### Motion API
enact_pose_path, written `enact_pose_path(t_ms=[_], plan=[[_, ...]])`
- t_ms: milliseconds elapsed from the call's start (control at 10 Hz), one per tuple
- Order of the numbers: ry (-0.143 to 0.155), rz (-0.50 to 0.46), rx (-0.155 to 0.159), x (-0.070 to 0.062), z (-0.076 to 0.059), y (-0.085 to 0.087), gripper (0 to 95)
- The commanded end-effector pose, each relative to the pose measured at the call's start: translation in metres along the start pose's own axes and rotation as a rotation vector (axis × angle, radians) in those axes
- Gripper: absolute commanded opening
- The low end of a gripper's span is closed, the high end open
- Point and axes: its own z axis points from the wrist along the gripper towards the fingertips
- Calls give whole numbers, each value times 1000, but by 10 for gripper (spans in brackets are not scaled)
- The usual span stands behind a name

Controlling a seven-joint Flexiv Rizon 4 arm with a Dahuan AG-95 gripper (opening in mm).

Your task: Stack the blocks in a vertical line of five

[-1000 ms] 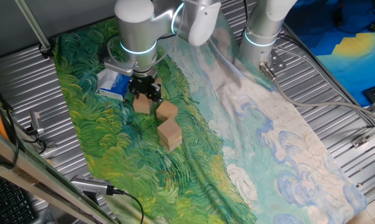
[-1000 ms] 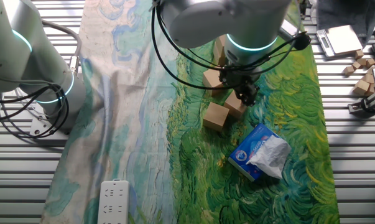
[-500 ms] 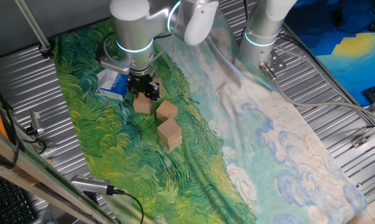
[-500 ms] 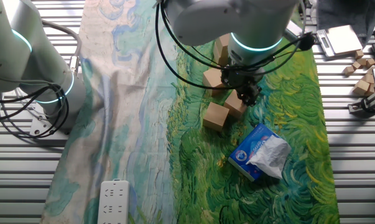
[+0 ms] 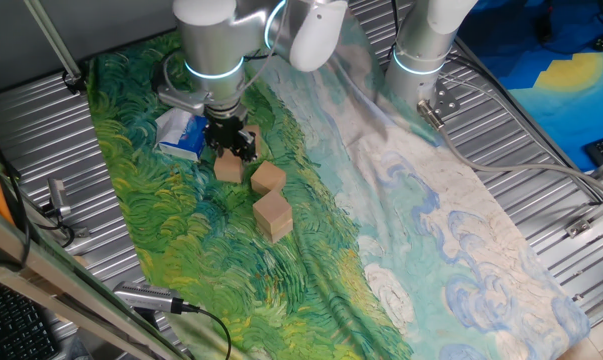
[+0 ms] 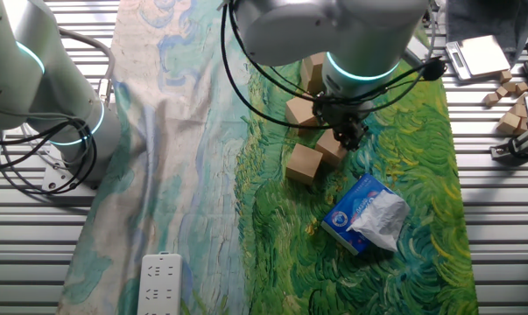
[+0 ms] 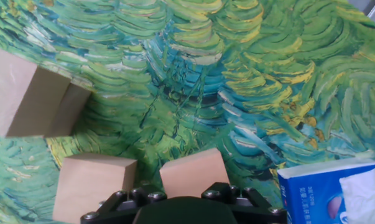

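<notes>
One fixed view. The gripper [image 5: 231, 142] hangs upper left of centre, directly above a block [image 5: 228, 167] lying on the green painted cloth [image 5: 171, 220]. Its dark fingers sit at the block's top edge; whether they touch it cannot be told here. Two more tan blocks lie just right and below: a middle block [image 5: 268, 178] and a taller-looking lower block [image 5: 273, 215], possibly two stacked. A blue-and-white packet [image 5: 184, 135] lies just left of the gripper.

The other fixed view. The gripper [image 6: 345, 133] is above centre right, over the same block [image 6: 330, 147]. A nearby block [image 6: 304, 163] lies to its lower left, another block [image 6: 299, 111] to the upper left, and a further block [image 6: 313, 68] stands above that, partly hidden by the arm. The packet [image 6: 366, 214] lies below, near but apart from the target block.

Hand view. The target block [image 7: 193, 176] sits at bottom centre, just ahead of the gripper body; the fingertips are not visible, so the opening and any grasp cannot be told. A neighbouring block [image 7: 92, 185] lies close at lower left, and a large block face [image 7: 25, 93] fills the left edge.

Judgement: the step in hand is acquiring one loose block; no five-high column is standing yet. The next move calls for a secure grip and a vertical lift that clears the close neighbouring block and the packet.
</notes>
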Motion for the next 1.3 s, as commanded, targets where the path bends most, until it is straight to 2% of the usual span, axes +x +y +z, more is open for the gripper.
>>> enact_pose_path(t_ms=[100,200,300,400,500,900,1300], plan=[[18,-9,20,1,0,0,570],[17,-14,29,1,0,0,570],[-3,-17,38,1,0,0,570],[-9,-22,58,1,0,0,570],[-4,-37,76,1,0,0,760],[-8,-80,92,-3,6,-4,760],[-33,-106,113,-6,29,-13,760]])
